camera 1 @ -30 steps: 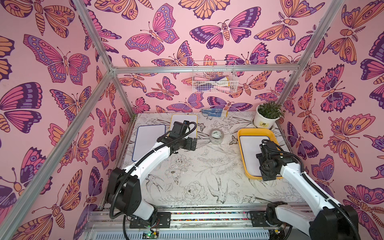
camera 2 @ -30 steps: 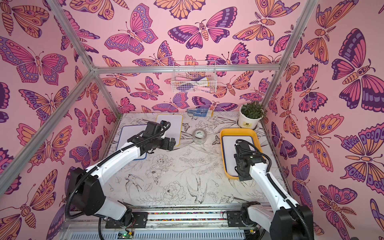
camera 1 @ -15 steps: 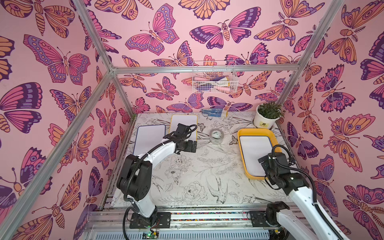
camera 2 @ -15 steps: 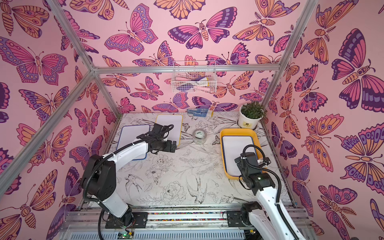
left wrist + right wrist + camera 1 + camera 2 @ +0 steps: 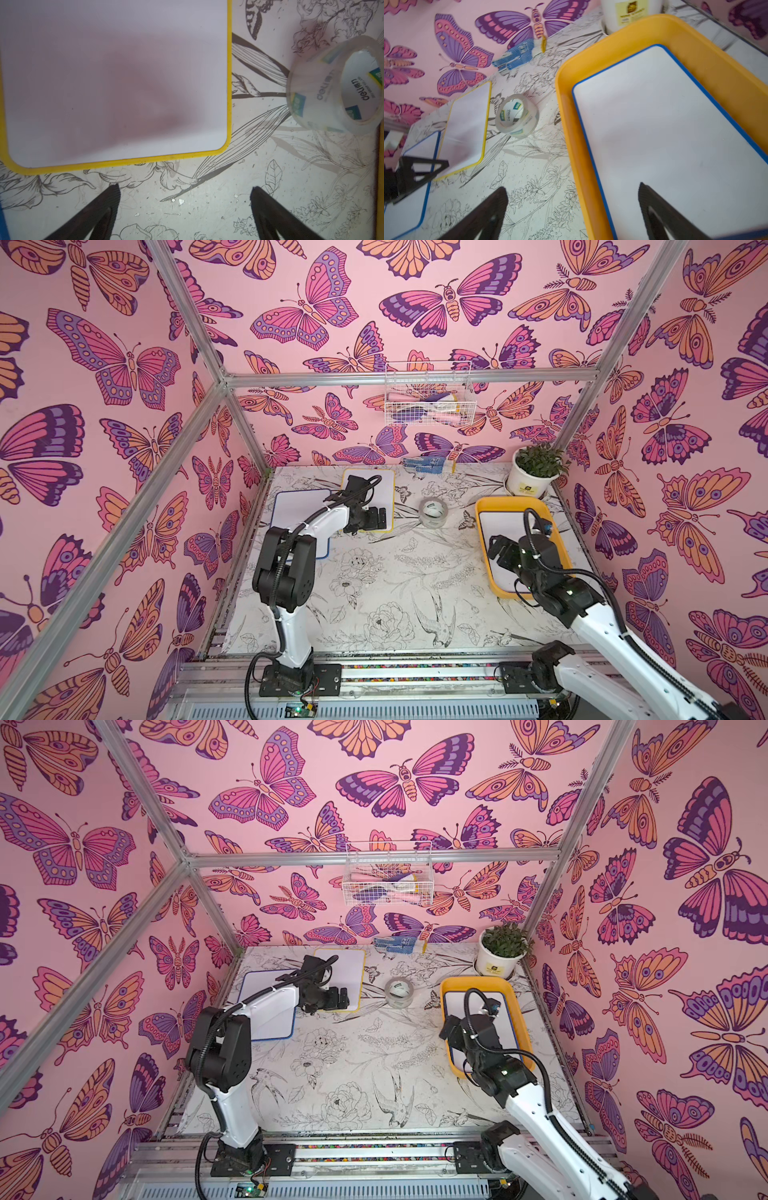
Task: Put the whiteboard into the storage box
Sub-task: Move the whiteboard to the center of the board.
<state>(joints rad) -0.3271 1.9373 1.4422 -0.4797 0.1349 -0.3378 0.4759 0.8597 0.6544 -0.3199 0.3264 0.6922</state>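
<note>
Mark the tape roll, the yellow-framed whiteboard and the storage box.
tape roll (image 5: pixel 307 83), left wrist view, clear outer wall.
yellow-framed whiteboard (image 5: pixel 114 83), left wrist view, white writing face.
storage box (image 5: pixel 511 504), in a top view, far rim.

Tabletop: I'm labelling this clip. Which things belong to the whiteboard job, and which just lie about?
Job: storage box, boxed whiteboard, yellow-rimmed whiteboard, loose blue-rimmed whiteboard.
Idle: tape roll, potted plant, blue glove, wire basket.

Pink butterfly-print walls, alu frame bars, b/w floral tabletop, wire basket on back wall.
</note>
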